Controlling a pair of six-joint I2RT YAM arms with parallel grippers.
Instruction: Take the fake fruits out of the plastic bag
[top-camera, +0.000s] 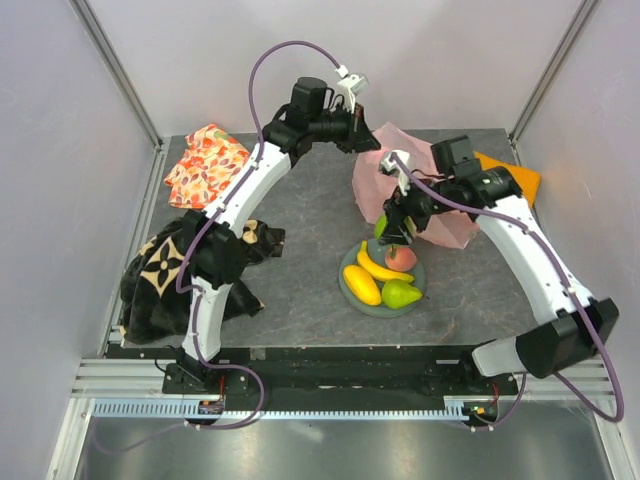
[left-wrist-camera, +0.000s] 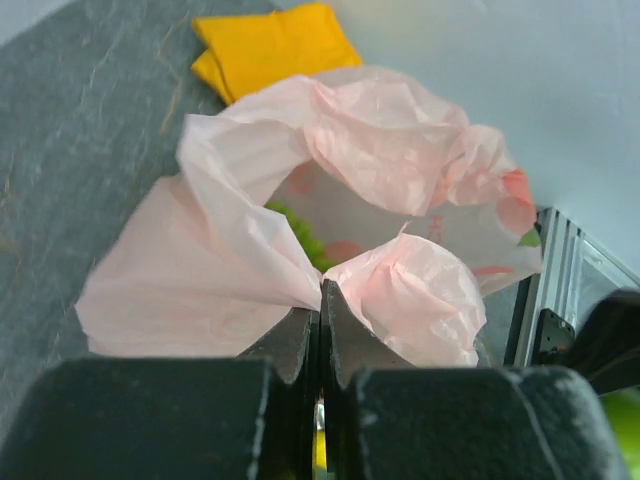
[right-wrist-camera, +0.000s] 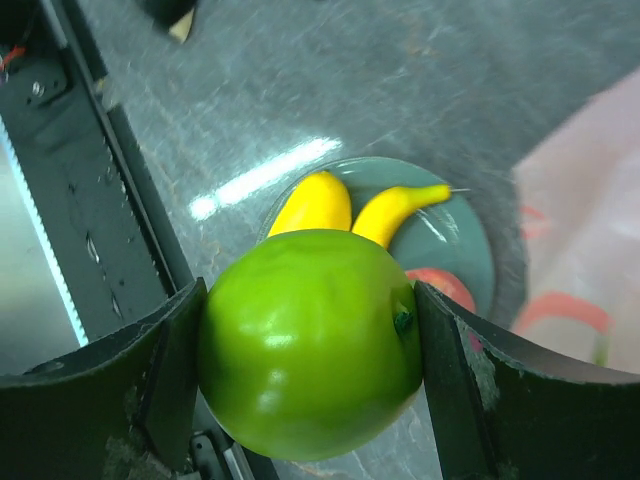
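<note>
Over the far edge of the green plate (top-camera: 350, 292), my right claw (top-camera: 398, 226) hung from its bent arm, pointing down, jaws spread wide around a green apple (right-wrist-camera: 310, 340) pressed between both fingers. Below lay the banana (top-camera: 383, 270), mango (top-camera: 361, 285), pear (top-camera: 401, 294) and peach (top-camera: 401, 258). Just beyond, my left arm arched high, its claw (left-wrist-camera: 320, 310) pinched tight on a fold of the pink plastic bag (left-wrist-camera: 380, 150), whose mouth gaped towards it.
</note>
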